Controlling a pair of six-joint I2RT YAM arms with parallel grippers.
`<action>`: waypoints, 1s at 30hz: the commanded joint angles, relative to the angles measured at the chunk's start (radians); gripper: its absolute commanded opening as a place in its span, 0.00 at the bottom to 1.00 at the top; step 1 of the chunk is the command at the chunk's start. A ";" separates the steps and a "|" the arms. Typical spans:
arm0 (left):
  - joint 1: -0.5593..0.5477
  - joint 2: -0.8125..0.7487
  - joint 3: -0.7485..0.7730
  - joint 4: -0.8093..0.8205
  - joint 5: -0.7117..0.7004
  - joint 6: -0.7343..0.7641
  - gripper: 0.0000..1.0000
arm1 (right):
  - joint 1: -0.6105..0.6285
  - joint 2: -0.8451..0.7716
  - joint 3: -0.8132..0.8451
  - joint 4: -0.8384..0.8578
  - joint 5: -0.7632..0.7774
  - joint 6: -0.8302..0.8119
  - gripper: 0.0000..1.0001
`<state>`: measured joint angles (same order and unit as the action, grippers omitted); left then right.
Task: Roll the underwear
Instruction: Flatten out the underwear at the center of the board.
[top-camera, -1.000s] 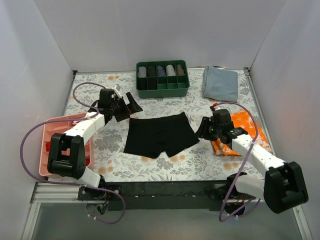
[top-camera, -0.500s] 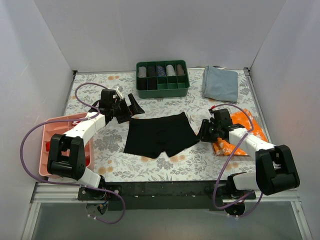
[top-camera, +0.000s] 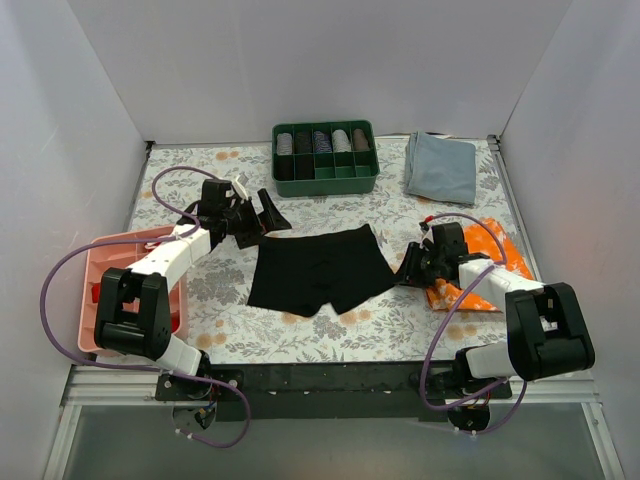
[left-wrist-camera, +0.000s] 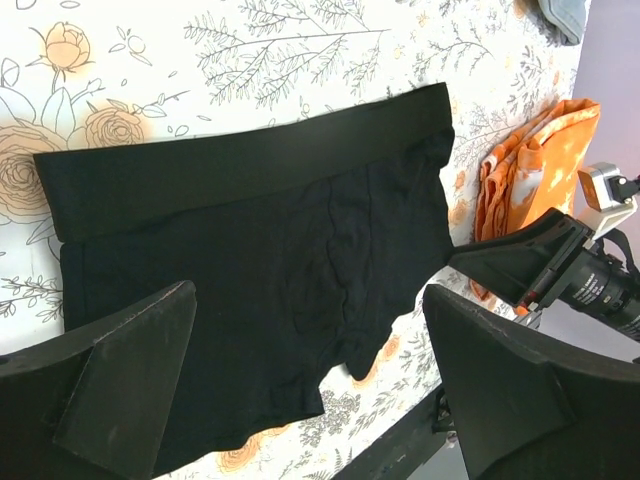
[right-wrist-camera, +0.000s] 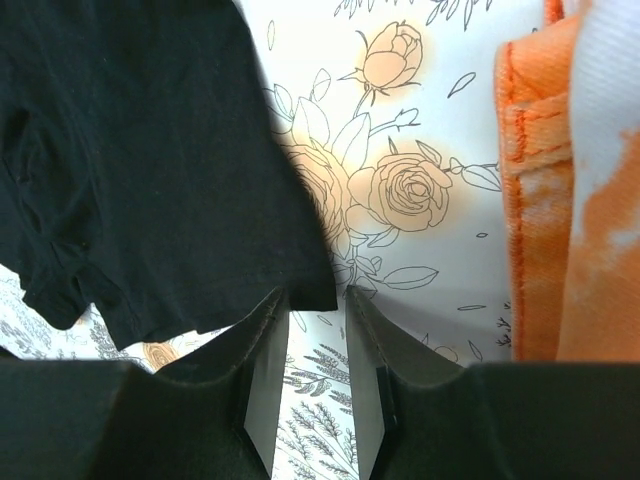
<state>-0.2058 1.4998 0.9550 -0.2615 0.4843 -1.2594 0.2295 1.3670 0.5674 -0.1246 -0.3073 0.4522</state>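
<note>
The black underwear (top-camera: 320, 270) lies flat on the floral table, waistband to the far side, two short legs toward the arms. My left gripper (top-camera: 270, 215) hovers over its far left corner, jaws wide open and empty; in the left wrist view (left-wrist-camera: 308, 292) the underwear (left-wrist-camera: 260, 230) spreads below the fingers (left-wrist-camera: 130, 370). My right gripper (top-camera: 408, 266) is low at the right leg's hem. In the right wrist view (right-wrist-camera: 312, 300) its jaws stand a narrow gap apart, with the underwear's hem corner (right-wrist-camera: 315, 285) at the fingertips, not clamped.
An orange-and-white cloth (top-camera: 480, 262) lies just right of the right gripper, also in the right wrist view (right-wrist-camera: 580, 180). A grey-blue folded cloth (top-camera: 441, 166) and a green divided tray (top-camera: 324, 180) sit at the back. A pink tray (top-camera: 90, 290) is at the left edge.
My right arm has folded in and the gripper has dropped slightly nearer the right leg hem. My left gripper has moved only a little. The underwear has not moved.
</note>
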 joint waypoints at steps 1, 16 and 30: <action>-0.003 -0.039 -0.024 0.004 0.025 0.017 0.98 | -0.013 0.012 -0.030 0.077 -0.059 -0.010 0.36; -0.003 0.002 -0.151 0.071 -0.024 -0.070 0.98 | -0.019 0.014 -0.107 0.163 -0.133 0.028 0.18; -0.001 0.191 -0.127 0.125 -0.191 -0.098 0.98 | -0.016 -0.066 -0.198 0.145 -0.151 0.036 0.16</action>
<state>-0.2058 1.6470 0.8303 -0.0956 0.4114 -1.3617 0.2108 1.3277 0.4034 0.0765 -0.4812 0.4980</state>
